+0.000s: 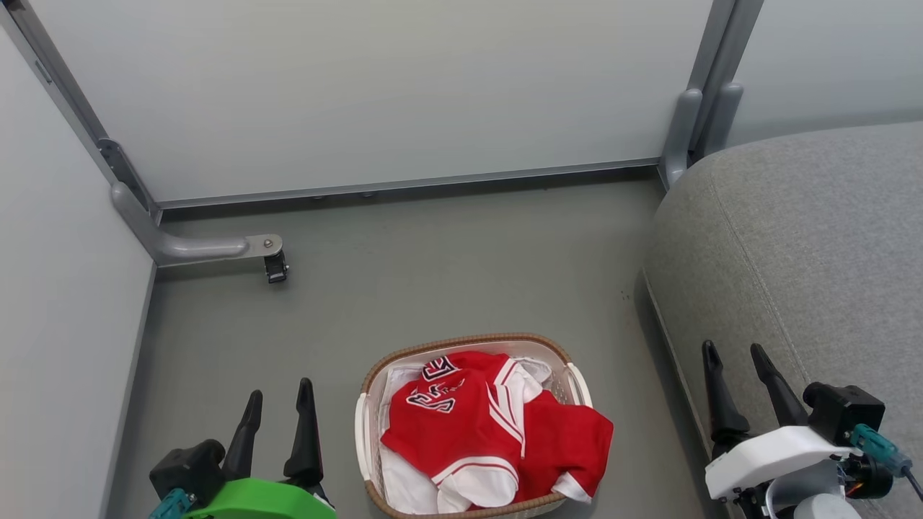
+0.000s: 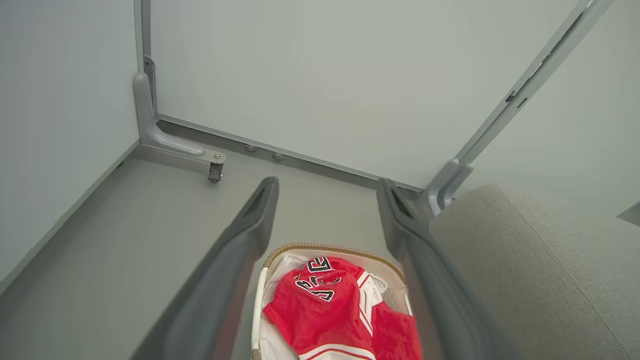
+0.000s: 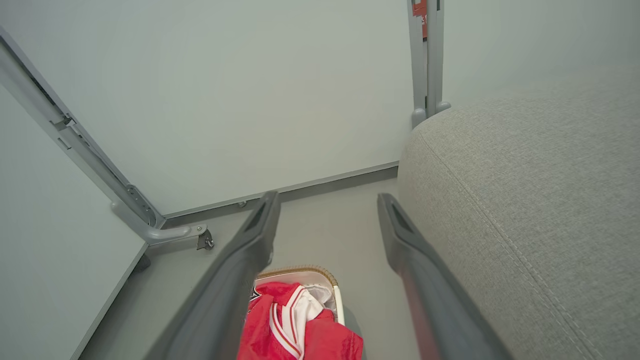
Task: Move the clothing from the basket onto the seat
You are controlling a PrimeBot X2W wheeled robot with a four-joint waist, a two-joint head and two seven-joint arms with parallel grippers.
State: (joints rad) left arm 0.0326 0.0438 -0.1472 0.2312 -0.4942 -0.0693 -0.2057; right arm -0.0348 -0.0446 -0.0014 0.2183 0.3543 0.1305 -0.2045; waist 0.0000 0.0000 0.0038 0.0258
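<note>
Plenty of landing room on the seat (image 1: pixel 793 238), so that's the easy part: big grey upholstered thing on the robot's right, nothing lying on the part I can see, its edge near the basket (image 1: pixel 461 340) but not touching it. The basket sits on the floor between the two arms, white perforated plastic with a brown woven rim.

Nothing has been lifted yet as far as I can judge, so the step in hand is the first grab. My take: go for the jersey (image 1: pixel 454 425), since it lies on top, bunched, with the lettering toward the far end. Come down on a raised fold near its middle, pinch just the red fabric, then lift straight up before swinging over to the seat. Pinch too deep and you'd likely catch the white cloth (image 1: pixel 400 483) underneath, which looks like more clothing. The basket looks light, so a snagged rim could drag it along.

The plainer red garment (image 1: pixel 570 440) is partly under the jersey and spills over the rim on the seat side, so it might tag along.

Left gripper (image 1: pixel 280 389) hangs just left of the basket, right gripper (image 1: pixel 734 348) over the seat's edge. Both have their fingers spread apart and hold nothing.
</note>
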